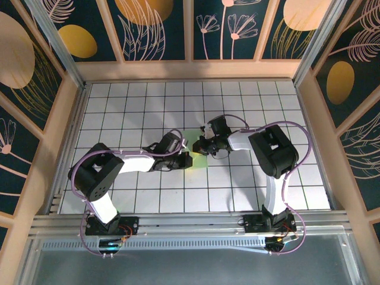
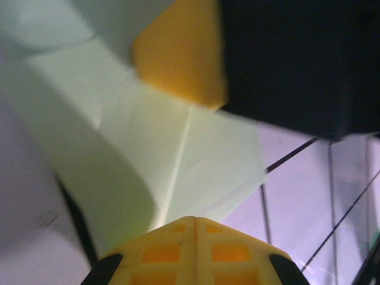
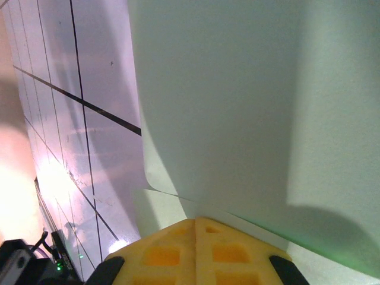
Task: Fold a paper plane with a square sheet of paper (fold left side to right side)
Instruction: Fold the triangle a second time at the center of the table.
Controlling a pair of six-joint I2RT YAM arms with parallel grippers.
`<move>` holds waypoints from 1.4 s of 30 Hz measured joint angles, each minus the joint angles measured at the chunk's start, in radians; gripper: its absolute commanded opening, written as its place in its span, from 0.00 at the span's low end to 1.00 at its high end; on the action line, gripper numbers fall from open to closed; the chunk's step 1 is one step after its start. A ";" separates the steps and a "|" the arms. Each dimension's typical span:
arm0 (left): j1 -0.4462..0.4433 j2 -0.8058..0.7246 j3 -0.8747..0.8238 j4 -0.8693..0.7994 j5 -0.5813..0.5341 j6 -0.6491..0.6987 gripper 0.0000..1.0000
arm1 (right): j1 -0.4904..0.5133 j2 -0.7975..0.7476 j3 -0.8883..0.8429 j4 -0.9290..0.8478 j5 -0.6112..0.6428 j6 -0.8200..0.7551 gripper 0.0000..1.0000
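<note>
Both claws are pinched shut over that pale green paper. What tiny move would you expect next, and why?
Probably a short slide of the left gripper along the crease, pressing it flat. It and the right gripper are both shut with their tips at the sheet of paper, and the crease runs straight out from the left tip.

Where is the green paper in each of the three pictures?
Top external: the sheet of paper lies in the middle of the picture, on the table.
Left wrist: the sheet of paper spreads from the upper left to the middle, with creases.
Right wrist: the sheet of paper covers the right side.
Shared landmark: the black grid lines on the white table.
</note>
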 measured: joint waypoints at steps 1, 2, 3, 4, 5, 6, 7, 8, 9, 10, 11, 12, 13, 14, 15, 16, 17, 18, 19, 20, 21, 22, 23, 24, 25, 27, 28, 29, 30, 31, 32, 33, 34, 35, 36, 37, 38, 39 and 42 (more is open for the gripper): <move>0.000 0.000 0.014 0.000 0.001 0.000 0.00 | 0.000 0.000 -0.002 0.004 -0.001 0.000 0.00; 0.000 0.002 0.029 -0.002 0.003 0.001 0.00 | 0.000 0.000 -0.003 0.008 -0.003 0.000 0.00; 0.000 0.005 0.042 -0.003 0.004 0.002 0.00 | 0.000 0.000 -0.004 0.010 -0.003 0.000 0.00; 0.000 0.013 0.055 -0.003 0.006 0.006 0.00 | 0.000 0.000 -0.004 0.010 -0.003 0.000 0.00; 0.000 0.023 0.068 -0.003 0.008 0.009 0.00 | 0.000 0.000 -0.004 0.010 -0.004 0.000 0.00; 0.000 0.033 0.078 -0.003 0.009 0.013 0.00 | 0.000 0.000 -0.004 0.010 -0.003 0.000 0.00; 0.000 0.046 0.088 -0.004 0.010 0.016 0.00 | 0.000 0.000 -0.004 0.010 -0.004 0.000 0.00; 0.000 0.058 0.095 -0.008 0.010 0.021 0.00 | 0.000 0.000 -0.004 0.010 -0.004 0.001 0.00; 0.000 0.070 0.100 -0.014 0.010 0.027 0.00 | 0.000 0.000 -0.004 0.010 -0.004 0.001 0.00; 0.000 0.081 0.105 -0.018 0.010 0.031 0.00 | 0.000 0.000 -0.004 0.010 -0.004 0.001 0.00; 0.000 0.092 0.109 -0.025 0.010 0.035 0.00 | 0.000 0.000 -0.004 0.010 -0.004 0.001 0.00; 0.000 0.101 0.112 -0.030 0.010 0.039 0.00 | 0.000 0.000 -0.004 0.010 -0.004 0.000 0.00; 0.000 0.108 0.114 -0.032 0.009 0.042 0.00 | 0.000 0.000 -0.004 0.010 -0.004 0.000 0.00; 0.000 0.114 0.116 -0.035 0.007 0.045 0.00 | 0.000 0.001 -0.004 0.010 -0.004 0.001 0.00; 0.000 0.119 0.117 -0.038 0.006 0.048 0.00 | 0.000 0.001 -0.004 0.010 -0.004 0.000 0.00; 0.000 0.122 0.118 -0.039 0.006 0.051 0.00 | 0.000 0.001 -0.004 0.010 -0.004 0.000 0.00; 0.000 0.123 0.118 -0.041 0.006 0.053 0.00 | 0.000 0.001 -0.004 0.010 -0.004 0.000 0.00; 0.000 0.123 0.118 -0.043 0.006 0.054 0.00 | 0.000 0.001 -0.004 0.010 -0.003 0.000 0.00; 0.000 0.123 0.119 -0.045 0.005 0.057 0.00 | 0.000 0.001 -0.004 0.010 -0.003 0.000 0.00; 0.000 0.123 0.119 -0.047 0.003 0.060 0.00 | 0.000 0.001 -0.004 0.010 -0.003 0.000 0.00; 0.000 0.123 0.119 -0.050 0.001 0.062 0.00 | 0.000 0.001 -0.004 0.010 -0.003 0.000 0.00; 0.000 0.123 0.119 -0.053 -0.002 0.065 0.00 | 0.000 0.001 -0.004 0.010 -0.003 0.000 0.00; 0.000 0.123 0.119 -0.056 -0.004 0.069 0.00 | 0.000 0.001 -0.004 0.010 -0.003 0.000 0.00; 0.000 0.123 0.119 -0.057 -0.005 0.071 0.00 | 0.000 0.001 -0.004 0.010 -0.003 0.000 0.00; 0.000 0.123 0.119 -0.057 -0.006 0.074 0.00 | 0.000 0.001 -0.004 0.009 -0.003 0.000 0.00; 0.000 0.123 0.119 -0.058 -0.008 0.077 0.00 | 0.000 0.001 -0.003 0.008 -0.003 0.000 0.00; 0.000 0.123 0.119 -0.058 -0.009 0.079 0.00 | 0.000 0.001 -0.002 0.006 -0.003 0.000 0.00; 0.000 0.123 0.119 -0.058 -0.009 0.080 0.00 | 0.000 0.001 -0.002 0.006 -0.003 0.000 0.00; 0.000 0.123 0.119 -0.058 -0.009 0.080 0.00 | 0.000 0.001 -0.002 0.006 -0.003 0.000 0.00; 0.000 0.123 0.119 -0.059 -0.009 0.080 0.00 | 0.000 0.001 -0.002 0.005 -0.003 0.000 0.00; 0.000 0.123 0.118 -0.058 -0.009 0.080 0.00 | 0.000 0.001 -0.002 0.005 -0.003 0.000 0.00; 0.000 0.123 0.118 -0.058 -0.009 0.080 0.00 | 0.000 0.001 -0.001 0.003 -0.002 0.000 0.00; 0.000 0.123 0.117 -0.057 -0.009 0.080 0.00 | 0.000 0.001 0.000 0.002 -0.002 -0.001 0.00; 0.000 0.122 0.114 -0.054 -0.008 0.082 0.00 | 0.000 0.002 0.002 -0.002 -0.001 -0.003 0.00; 0.000 0.121 0.110 -0.049 -0.008 0.085 0.00 | 0.000 0.002 0.004 -0.005 -0.001 -0.004 0.00; 0.000 0.118 0.104 -0.042 -0.008 0.091 0.00 | 0.000 0.003 0.005 -0.008 -0.001 -0.004 0.00; 0.000 0.115 0.097 -0.034 -0.008 0.098 0.00 | 0.000 0.003 0.006 -0.010 -0.001 -0.005 0.00; 0.000 0.111 0.089 -0.028 -0.008 0.105 0.00 | 0.000 0.004 0.008 -0.012 -0.001 -0.006 0.00; 0.000 0.092 0.061 -0.021 -0.004 0.126 0.00 | -0.002 0.005 0.010 -0.017 -0.001 -0.007 0.00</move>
